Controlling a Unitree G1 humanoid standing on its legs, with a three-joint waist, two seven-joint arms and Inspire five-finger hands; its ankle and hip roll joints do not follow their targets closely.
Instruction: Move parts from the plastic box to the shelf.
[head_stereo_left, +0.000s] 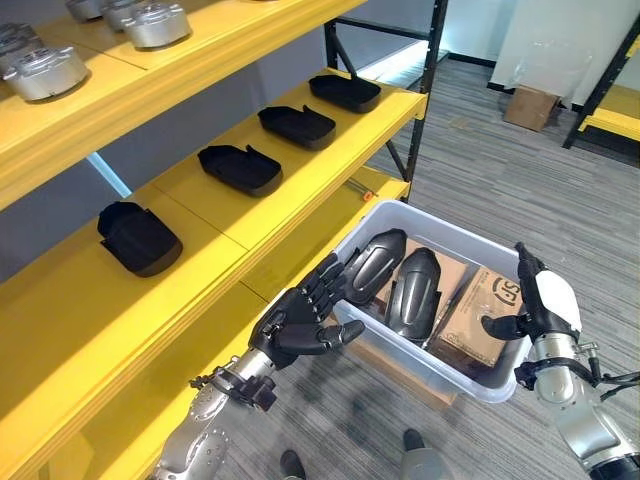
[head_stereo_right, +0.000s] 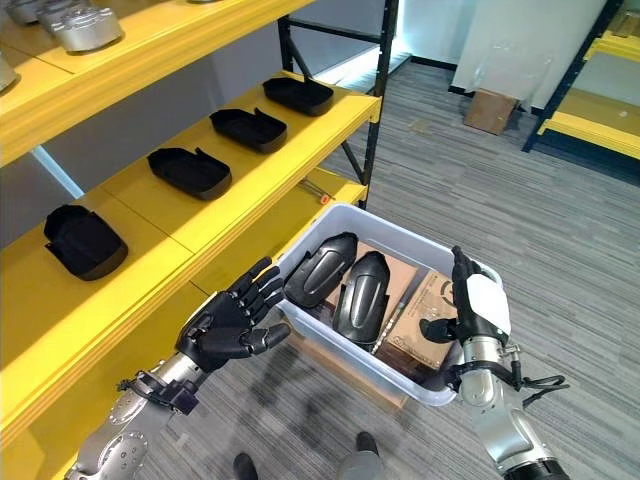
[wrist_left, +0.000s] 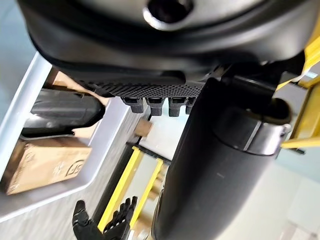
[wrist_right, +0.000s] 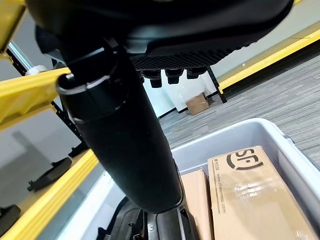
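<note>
A pale plastic box (head_stereo_left: 440, 226) stands raised off the floor beside the yellow shelf (head_stereo_left: 300, 190). Two black curved parts (head_stereo_left: 372, 264) (head_stereo_left: 413, 293) lie in it on brown cardboard boxes (head_stereo_left: 480, 318). My left hand (head_stereo_left: 298, 320) is open by the box's near-left wall, its fingertips close to the nearer black part and holding nothing. At the box's right rim my right hand (head_stereo_left: 542, 305) stands upright and open, thumb pointing over the cardboard. Several black parts rest in a row on the shelf, such as one at the near end (head_stereo_left: 138, 238) and one at the far end (head_stereo_left: 345, 92).
Silver metal parts (head_stereo_left: 45, 70) sit on the upper shelf level. A black rack post (head_stereo_left: 430, 70) rises behind the box. A cardboard box (head_stereo_left: 530, 106) and another yellow rack (head_stereo_left: 612, 112) stand at the far right, across grey floor.
</note>
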